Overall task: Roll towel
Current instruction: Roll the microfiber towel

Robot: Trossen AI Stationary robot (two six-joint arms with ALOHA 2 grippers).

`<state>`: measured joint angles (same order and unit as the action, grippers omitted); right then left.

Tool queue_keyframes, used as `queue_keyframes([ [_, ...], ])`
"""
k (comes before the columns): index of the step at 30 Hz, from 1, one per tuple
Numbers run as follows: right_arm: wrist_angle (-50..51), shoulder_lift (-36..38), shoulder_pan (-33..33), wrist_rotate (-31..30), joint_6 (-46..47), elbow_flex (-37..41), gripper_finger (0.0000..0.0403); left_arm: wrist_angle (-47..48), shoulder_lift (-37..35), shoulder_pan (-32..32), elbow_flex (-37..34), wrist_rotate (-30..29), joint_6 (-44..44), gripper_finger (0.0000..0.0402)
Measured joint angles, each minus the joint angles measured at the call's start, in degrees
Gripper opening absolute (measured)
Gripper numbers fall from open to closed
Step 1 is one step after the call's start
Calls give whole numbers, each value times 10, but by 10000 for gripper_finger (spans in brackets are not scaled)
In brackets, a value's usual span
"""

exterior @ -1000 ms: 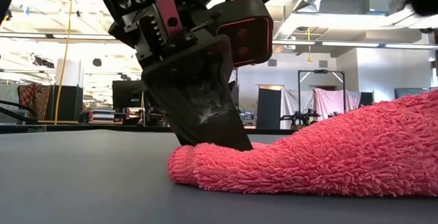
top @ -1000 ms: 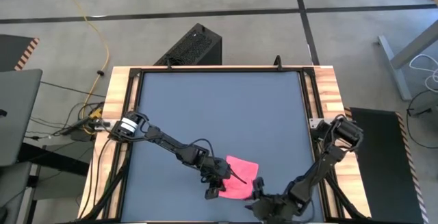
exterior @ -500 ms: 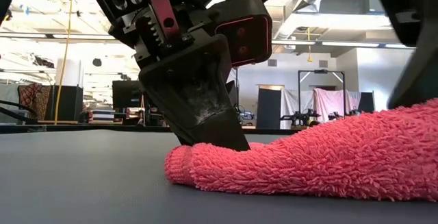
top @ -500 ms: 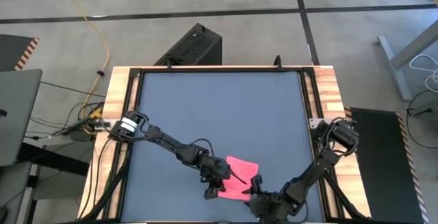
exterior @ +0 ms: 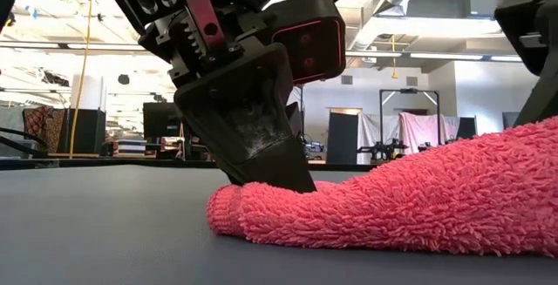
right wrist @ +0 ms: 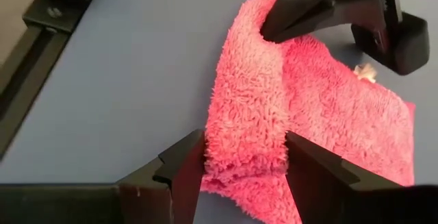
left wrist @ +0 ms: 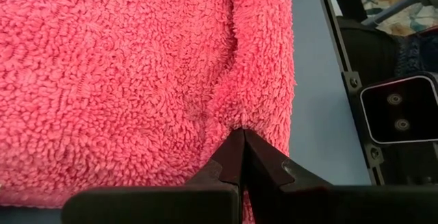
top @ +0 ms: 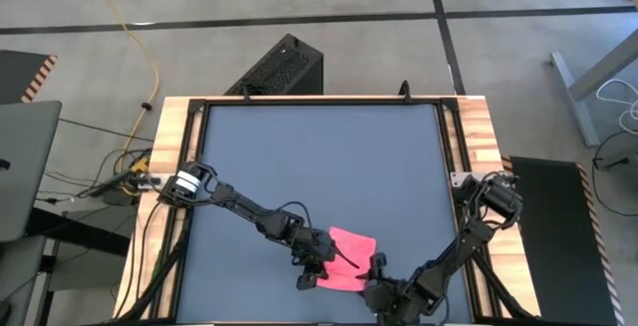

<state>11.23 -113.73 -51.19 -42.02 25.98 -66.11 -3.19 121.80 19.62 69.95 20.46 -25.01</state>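
Observation:
The pink towel (top: 351, 256) lies near the front edge of the dark grey table (top: 319, 157), one edge folded over into a thick roll (right wrist: 246, 107). My left gripper (left wrist: 243, 136) is shut, its tips down on the roll's left end (exterior: 231, 211). My right gripper (right wrist: 243, 159) is open at the roll's other end, one finger (right wrist: 181, 169) on each side of it. In the low view the left gripper (exterior: 261, 154) slants down onto the towel (exterior: 392, 206), and part of the right one (exterior: 532, 41) shows at the right edge. My left gripper presses its shut fingertips (left wrist: 239, 148) into the crease beside the rolled edge (left wrist: 263, 80), at the towel's left end, slanting down from the table's left. Whether cloth sits between the tips, I cannot tell. The towel lies on the table. My right gripper: the roll's end (right wrist: 243, 142) fills the gap between its fingers; whether they touch it, I cannot tell.
The low camera's black housing (left wrist: 400, 111) stands just past the towel at the table's front rail (left wrist: 349, 80). Bare tabletop stretches behind and to the left of the towel (top: 299, 147). Wooden side strips (top: 169, 137) frame the table.
My right gripper has come down toward the towel's right end; in the low view its dark finger now stands beside the cloth where only a corner showed before. My left gripper stays planted on the left end.

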Motion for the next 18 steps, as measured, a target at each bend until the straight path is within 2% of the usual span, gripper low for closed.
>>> queue_keyframes([
  [10, 14, 0, -6, 0, 40, 0, 216, -2, 0, 0, 0, 1, 5, 0],
  [14, 21, 2, -5, -1, 11, -3, 216, -2, 0, 0, 0, 1, 5, 0],
  [18, 20, 4, -5, -4, -41, -40, 216, -2, 0, 0, 0, 1, 4, 0],
])
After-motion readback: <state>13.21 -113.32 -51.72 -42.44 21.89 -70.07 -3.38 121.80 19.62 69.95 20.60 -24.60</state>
